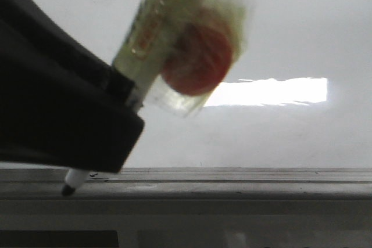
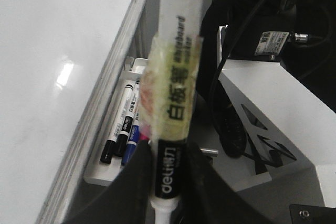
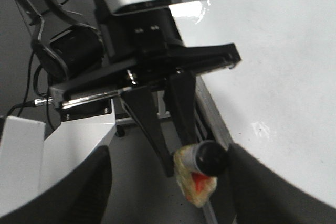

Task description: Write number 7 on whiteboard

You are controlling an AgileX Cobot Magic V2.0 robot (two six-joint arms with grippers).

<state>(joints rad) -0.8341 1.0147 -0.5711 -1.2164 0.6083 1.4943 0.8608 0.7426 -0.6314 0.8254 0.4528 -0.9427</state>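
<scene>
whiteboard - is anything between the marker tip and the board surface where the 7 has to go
Nothing visible blocks it. The marker, held in the left gripper, has its tip down by the grey rail, and the whiteboard above is bare. No 7 is drawn yet.

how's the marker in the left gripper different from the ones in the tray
The held marker is wrapped in yellowish tape; the tray markers are bare.
The held marker is clamped in the left gripper; the tray markers lie loose, side by side, in the white tray.
The held marker's tip is uncapped; the tray markers look capped.
Shared: white barrels with a dark printed band.
</scene>
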